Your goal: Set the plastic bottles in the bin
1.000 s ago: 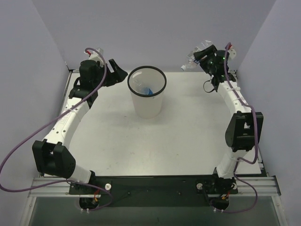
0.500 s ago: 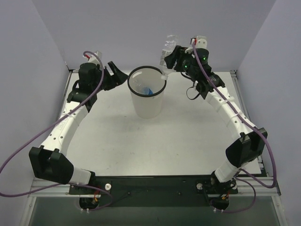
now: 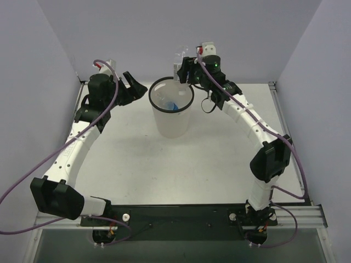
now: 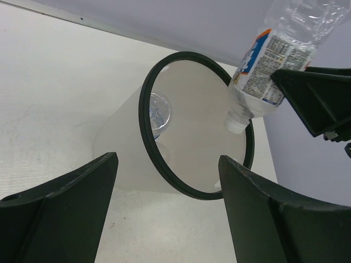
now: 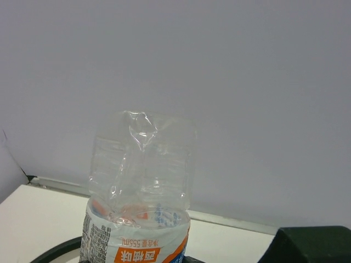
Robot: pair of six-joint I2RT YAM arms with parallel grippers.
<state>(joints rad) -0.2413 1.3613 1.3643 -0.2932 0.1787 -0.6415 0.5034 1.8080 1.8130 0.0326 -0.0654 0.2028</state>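
One orange-labelled bottle (image 3: pixel 179 59) hangs cap-down over bin (image 3: pixel 151 101) rim, at bin's 1 o'clock, right gripper (image 3: pixel 185 70) clamped on it, likely poised for drop. Blue-labelled bottle (image 3: pixel 173 105) lies inside. Left gripper (image 3: pixel 137 85), fingers apart, hovers at 10 o'clock.
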